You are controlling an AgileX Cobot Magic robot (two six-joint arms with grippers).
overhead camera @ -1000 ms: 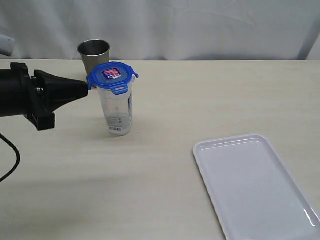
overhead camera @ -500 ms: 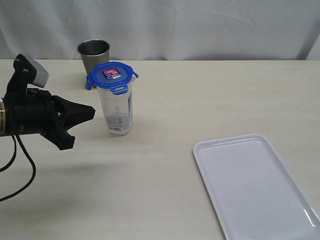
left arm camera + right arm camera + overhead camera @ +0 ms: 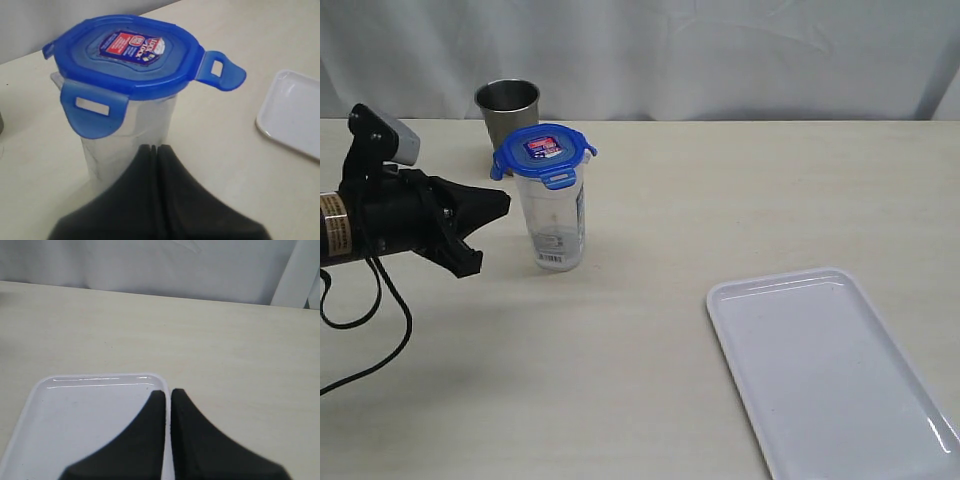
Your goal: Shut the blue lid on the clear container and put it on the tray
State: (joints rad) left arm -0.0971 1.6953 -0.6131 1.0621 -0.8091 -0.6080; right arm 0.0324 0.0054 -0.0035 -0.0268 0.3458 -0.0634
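A: Where's the clear container (image 3: pixel 554 225)?
B: Upright toward the table's (image 3: pixel 740 190) far left, blue lid (image 3: pixel 543 152) on top, tabs flared. The tray (image 3: pixel 840 380) lies at the near right corner.
A: Jaws?
B: Left gripper (image 3: pixel 502 203) pressed together, just beside the container. Right gripper (image 3: pixel 167 392) together too, over the tray.

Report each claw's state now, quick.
Left claw: shut, holding nothing, tip beside the clear container.
Right claw: shut, holding nothing, above the tray rim.
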